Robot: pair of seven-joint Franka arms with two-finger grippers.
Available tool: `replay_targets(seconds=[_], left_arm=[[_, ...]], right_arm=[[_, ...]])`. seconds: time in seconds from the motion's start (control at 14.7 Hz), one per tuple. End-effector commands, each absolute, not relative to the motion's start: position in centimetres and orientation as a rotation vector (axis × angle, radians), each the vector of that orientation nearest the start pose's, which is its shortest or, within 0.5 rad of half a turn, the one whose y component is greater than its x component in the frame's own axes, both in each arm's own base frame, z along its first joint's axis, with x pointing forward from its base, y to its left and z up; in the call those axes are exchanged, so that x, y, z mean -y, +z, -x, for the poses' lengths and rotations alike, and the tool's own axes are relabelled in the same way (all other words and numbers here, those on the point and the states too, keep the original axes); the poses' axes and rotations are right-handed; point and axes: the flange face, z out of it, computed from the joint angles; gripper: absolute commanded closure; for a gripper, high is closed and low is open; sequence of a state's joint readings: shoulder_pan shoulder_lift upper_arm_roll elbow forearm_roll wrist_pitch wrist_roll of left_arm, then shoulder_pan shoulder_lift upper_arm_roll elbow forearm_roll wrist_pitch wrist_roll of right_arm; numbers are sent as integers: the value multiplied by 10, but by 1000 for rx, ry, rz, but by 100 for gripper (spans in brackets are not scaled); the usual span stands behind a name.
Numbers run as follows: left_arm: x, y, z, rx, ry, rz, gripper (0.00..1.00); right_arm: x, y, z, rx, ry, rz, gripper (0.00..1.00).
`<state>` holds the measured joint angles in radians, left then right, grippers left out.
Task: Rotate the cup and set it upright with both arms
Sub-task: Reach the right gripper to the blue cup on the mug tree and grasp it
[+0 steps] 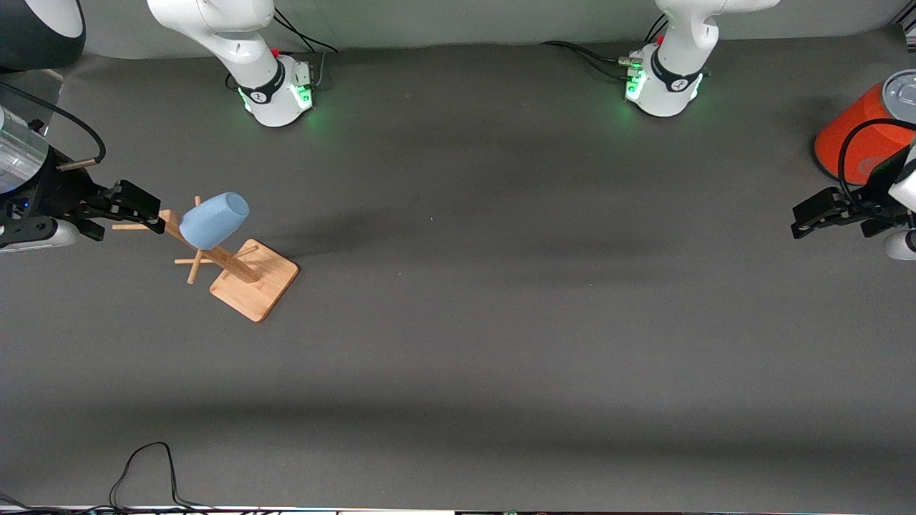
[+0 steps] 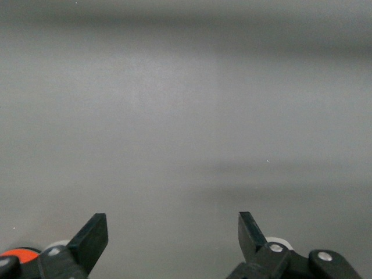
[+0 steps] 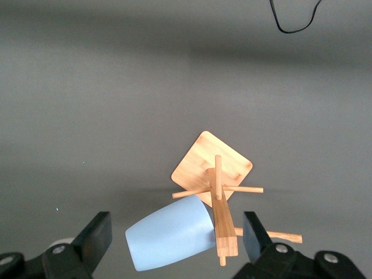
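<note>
The light blue cup (image 1: 213, 220) hangs tilted on a peg of a wooden rack (image 1: 254, 288) toward the right arm's end of the table. My right gripper (image 1: 143, 209) hovers open beside the top of the rack's post, close to the cup without touching it. In the right wrist view the cup (image 3: 168, 244) and the post (image 3: 224, 224) show between the spread fingers of the right gripper (image 3: 176, 224). My left gripper (image 1: 807, 216) waits open at the left arm's end of the table. The left wrist view has the left gripper (image 2: 172, 224) over bare grey table.
A large orange can (image 1: 855, 136) with a grey lid stands tilted at the left arm's end, close to the left gripper. A black cable (image 1: 143, 465) loops at the table's edge nearest the front camera. The table top is a dark grey mat (image 1: 472, 322).
</note>
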<state>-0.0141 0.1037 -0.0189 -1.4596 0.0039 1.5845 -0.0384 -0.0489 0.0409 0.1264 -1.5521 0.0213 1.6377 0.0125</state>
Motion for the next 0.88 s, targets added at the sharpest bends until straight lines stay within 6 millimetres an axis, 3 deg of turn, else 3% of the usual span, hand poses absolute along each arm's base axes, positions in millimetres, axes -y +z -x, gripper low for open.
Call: replay_targets(seconds=[0.0, 0.2, 0.34, 0.61, 0.81], left_arm=[[16, 622, -582, 2, -44, 3137, 0], [16, 622, -582, 0, -44, 3137, 0], [16, 622, -582, 2, -44, 3137, 0], [16, 621, -583, 2, -44, 3137, 0], [16, 622, -583, 2, -46, 3137, 0]], right_arm=[[-44, 620, -576, 143, -53, 3124, 0], [-42, 620, -579, 150, -55, 3119, 0], [-47, 620, -577, 50, -46, 3110, 0], [-46, 599, -564, -776, 198, 2858, 0], [-51, 590, -553, -1158, 326, 2728, 0]])
